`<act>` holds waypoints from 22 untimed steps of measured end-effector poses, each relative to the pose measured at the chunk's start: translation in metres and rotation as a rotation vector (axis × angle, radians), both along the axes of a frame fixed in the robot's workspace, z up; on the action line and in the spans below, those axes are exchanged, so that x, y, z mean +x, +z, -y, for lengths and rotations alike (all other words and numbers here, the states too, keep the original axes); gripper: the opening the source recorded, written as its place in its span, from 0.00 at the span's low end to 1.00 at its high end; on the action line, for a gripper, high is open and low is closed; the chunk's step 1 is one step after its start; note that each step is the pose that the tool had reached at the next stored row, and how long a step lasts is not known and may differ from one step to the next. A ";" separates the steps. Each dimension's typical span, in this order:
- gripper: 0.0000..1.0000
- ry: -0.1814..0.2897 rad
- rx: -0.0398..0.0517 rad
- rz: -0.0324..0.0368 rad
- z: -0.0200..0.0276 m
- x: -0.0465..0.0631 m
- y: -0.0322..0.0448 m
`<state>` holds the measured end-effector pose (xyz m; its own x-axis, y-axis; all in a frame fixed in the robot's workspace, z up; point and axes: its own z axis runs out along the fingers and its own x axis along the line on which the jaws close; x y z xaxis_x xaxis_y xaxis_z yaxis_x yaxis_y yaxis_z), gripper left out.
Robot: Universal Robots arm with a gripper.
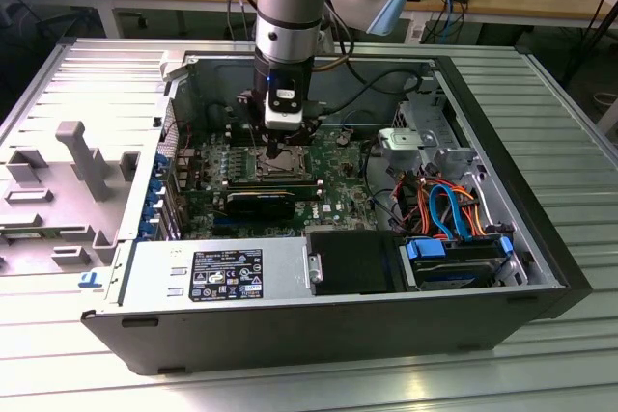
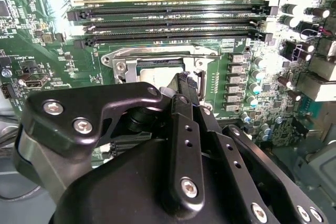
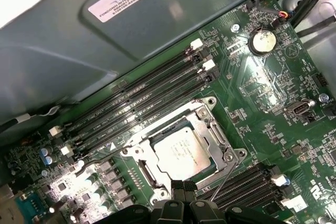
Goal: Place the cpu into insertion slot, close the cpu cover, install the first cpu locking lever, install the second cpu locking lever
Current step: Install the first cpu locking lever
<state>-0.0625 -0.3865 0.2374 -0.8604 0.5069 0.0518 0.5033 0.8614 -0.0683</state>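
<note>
In the first wrist view the cpu [image 3: 182, 154] lies flat in the insertion slot [image 3: 137, 153], silvery top up. The cpu cover [image 3: 211, 129], a silver frame, lies down around it. A thin wire locking lever [image 3: 223, 179] runs slanting along one side of the socket. My gripper [image 3: 179, 184] hangs just over the socket's edge beside that lever, its black fingers pressed together with nothing seen between them. In the second wrist view the gripper [image 2: 185, 83] tips sit at the edge of the slot [image 2: 157, 65]. The exterior view has the gripper [image 1: 287, 153] low over the green motherboard [image 1: 338, 166].
The open computer case [image 1: 541, 238] stands on a ribbed metal table. Black memory slots [image 3: 142, 98] flank the socket. A dark heatsink block [image 1: 261, 205], a power supply [image 1: 222, 272], a drive [image 1: 454, 262] and coloured cables [image 1: 444, 205] crowd the case.
</note>
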 end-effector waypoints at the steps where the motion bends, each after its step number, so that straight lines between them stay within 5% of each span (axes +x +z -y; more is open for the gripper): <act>1: 0.11 0.002 0.0000 0.0000 0.0000 0.000 0.0000; 22: 0.11 0.058 0.0001 0.0000 0.0000 0.000 0.0000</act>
